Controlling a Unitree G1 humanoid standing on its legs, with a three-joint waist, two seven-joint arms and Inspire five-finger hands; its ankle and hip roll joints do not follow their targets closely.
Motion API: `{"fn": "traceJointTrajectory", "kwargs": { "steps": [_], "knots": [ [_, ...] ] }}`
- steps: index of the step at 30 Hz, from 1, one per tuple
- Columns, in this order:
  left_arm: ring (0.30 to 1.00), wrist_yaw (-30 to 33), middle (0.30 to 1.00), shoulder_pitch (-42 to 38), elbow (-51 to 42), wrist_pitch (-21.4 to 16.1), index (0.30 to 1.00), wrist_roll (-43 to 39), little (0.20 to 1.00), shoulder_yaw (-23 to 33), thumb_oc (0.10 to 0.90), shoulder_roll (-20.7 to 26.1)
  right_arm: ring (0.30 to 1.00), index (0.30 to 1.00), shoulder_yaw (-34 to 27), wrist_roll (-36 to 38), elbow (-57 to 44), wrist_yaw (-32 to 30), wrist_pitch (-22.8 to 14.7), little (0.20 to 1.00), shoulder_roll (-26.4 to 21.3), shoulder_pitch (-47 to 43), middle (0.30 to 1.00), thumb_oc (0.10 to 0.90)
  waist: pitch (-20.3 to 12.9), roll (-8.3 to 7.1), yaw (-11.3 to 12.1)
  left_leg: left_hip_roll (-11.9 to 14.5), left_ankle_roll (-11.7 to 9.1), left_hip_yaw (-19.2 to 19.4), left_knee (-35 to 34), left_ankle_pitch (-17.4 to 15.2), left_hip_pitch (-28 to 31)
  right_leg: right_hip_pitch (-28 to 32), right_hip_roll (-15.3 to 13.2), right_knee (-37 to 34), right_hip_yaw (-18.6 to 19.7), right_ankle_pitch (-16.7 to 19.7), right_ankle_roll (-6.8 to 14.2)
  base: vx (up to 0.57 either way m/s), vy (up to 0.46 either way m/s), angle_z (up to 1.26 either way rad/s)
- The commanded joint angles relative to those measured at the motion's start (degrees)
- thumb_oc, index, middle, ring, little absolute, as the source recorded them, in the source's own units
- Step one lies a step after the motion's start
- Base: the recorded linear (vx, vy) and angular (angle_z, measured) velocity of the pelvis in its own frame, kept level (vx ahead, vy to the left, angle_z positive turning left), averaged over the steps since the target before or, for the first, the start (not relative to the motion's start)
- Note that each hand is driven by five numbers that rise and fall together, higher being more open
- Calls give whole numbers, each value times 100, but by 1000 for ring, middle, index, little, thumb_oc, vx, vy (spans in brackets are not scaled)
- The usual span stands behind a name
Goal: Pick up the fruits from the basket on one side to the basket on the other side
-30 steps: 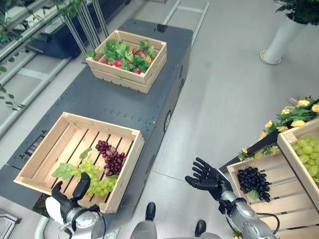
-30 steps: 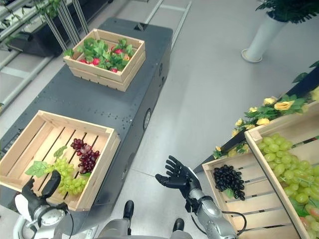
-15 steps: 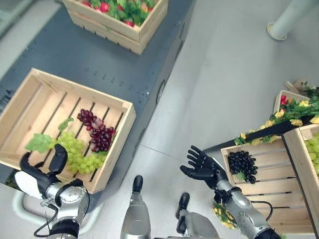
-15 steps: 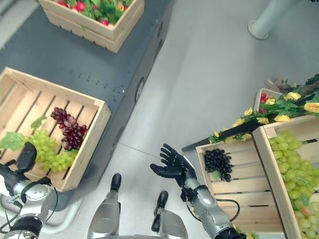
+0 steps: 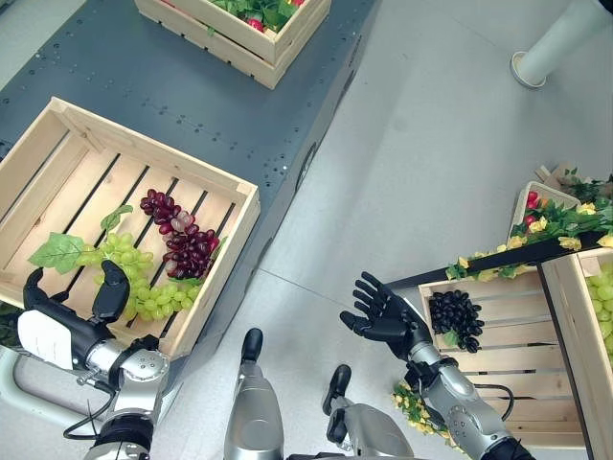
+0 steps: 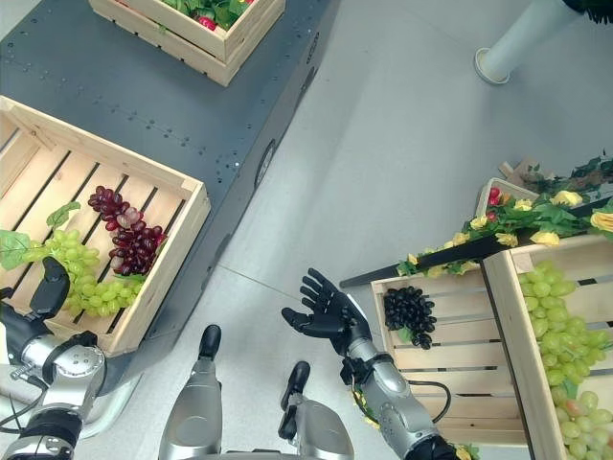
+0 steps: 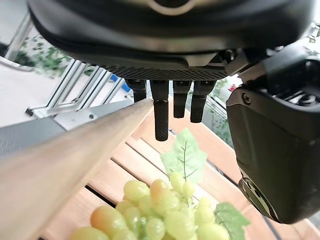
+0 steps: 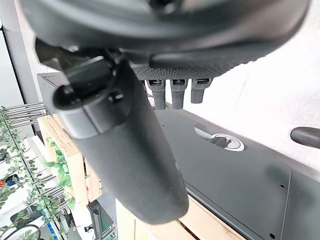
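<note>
As far as one can judge, the task is about in the middle. On the left, the wooden crate (image 5: pixel 222 185) on the dark platform (image 5: pixel 287 115) holds a green grape bunch (image 5: pixel 134 278) with leaves and a red grape bunch (image 5: pixel 180 241) beside it, both lying on the slats. On the right, a smaller crate (image 5: pixel 508 331) on the floor holds one black grape bunch (image 5: pixel 454 312), and next to it another crate (image 6: pixel 512 316) is filled with green grapes (image 6: pixel 560 326). Which side is the source I cannot say for sure; if the fruit goes from right to left, the black bunch and the green grapes are left to carry.

Neither hand carries fruit now. The left hand (image 5: pixel 67 321) stands at the near edge of the left crate, palm toward the green bunch, thumb and fingers (image 7: pixel 161 116) bent and apart, just beside the grapes and not closed on them. The right hand (image 5: pixel 383 311) is raised over the floor between the platform and the black-grape crate, near that crate's corner, with all fingers spread wide and holding nothing. At the far end of the platform a third crate (image 5: pixel 278 53) holds red fruits among leaves.
</note>
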Motion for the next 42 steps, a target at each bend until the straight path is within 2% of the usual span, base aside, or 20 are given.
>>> {"fn": "traceJointTrajectory", "kwargs": {
  "steps": [1, 6, 13, 18, 26, 31, 35, 36, 39, 42],
  "knots": [
    [900, 507, 900, -758, 6, -465, 900, 1346, 900, -321, 800, 936, 900, 900, 58, 375, -739, 318, -577, 900, -34, 28, 900, 800, -327, 67, -143, -397, 327, 257, 603, -656, -210, -431, 445, 605, -61, 6, -267, 0, 0, 0],
    [900, 962, 900, -825, -134, -582, 900, 1747, 900, -332, 800, 1011, 900, 900, 40, 411, -779, 374, -600, 900, -11, 61, 900, 800, -356, 42, -141, -408, 324, 281, 589, -684, -183, -397, 438, 550, -62, 22, -255, 0, 0, 0],
    [900, 1010, 900, -476, -693, -719, 900, 1920, 900, -183, 800, 839, 900, 900, -13, 373, -867, 318, -647, 900, 56, 162, 900, 800, -366, 77, -49, -446, 311, 222, 537, -672, -159, -341, 411, 475, -111, 42, -253, 0, 0, 0],
    [900, 869, 900, -95, -1311, -452, 900, 1991, 900, -11, 800, 803, 900, 900, -124, 377, -1010, 241, -588, 900, 64, 256, 900, 800, -372, 129, 30, -477, 297, 171, 522, -665, -164, -333, 394, 482, -161, 9, -283, 0, 0, 0],
    [900, 563, 900, 711, -2333, -340, 900, 1900, 900, 484, 800, 677, 900, 900, -317, 349, -1186, 202, -595, 900, 70, 488, 900, 800, -386, 219, 219, -541, 260, 55, 466, -633, -145, -254, 373, 441, -275, -34, -331, 5, -11, 4],
    [900, 446, 900, 947, -2740, -290, 900, 1827, 900, 655, 800, 599, 900, 900, -355, 343, -1211, 132, -613, 900, 80, 534, 900, 800, -426, 254, 295, -561, 236, -6, 458, -621, -146, -229, 364, 434, -329, -54, -350, 10, -13, 5],
    [900, 181, 900, 962, -2822, -283, 900, 1607, 900, 650, 800, 561, 900, 900, -346, 338, -1198, 89, -604, 900, 97, 507, 900, 800, -441, 273, 318, -562, 222, -29, 466, -609, -155, -218, 368, 447, -355, -70, -360, 2, -1, 1],
    [900, 37, 900, 914, -2772, -109, 900, 1632, 900, 580, 800, 564, 900, 900, -333, 328, -1193, 73, -580, 900, 105, 480, 900, 800, -451, 270, 307, -557, 218, -25, 470, -604, -152, -212, 373, 455, -352, -77, -362, 0, 0, 0],
    [900, -341, 900, 848, -2627, 85, 900, 1267, 900, 462, 800, 619, 900, 900, -330, 335, -1194, 82, -528, 900, 95, 446, 900, 800, -473, 273, 277, -555, 220, -6, 473, -603, -131, -204, 382, 450, -324, -70, -355, 7, 10, -1],
    [900, -468, 900, 746, -2363, 102, 900, 1094, 900, 317, 800, 627, 900, 900, -319, 346, -1188, 111, -473, 900, 50, 415, 900, 800, -489, 277, 212, -542, 230, 42, 516, -602, -150, -221, 386, 465, -281, -61, -348, 4, 21, -1]
  ]
}}
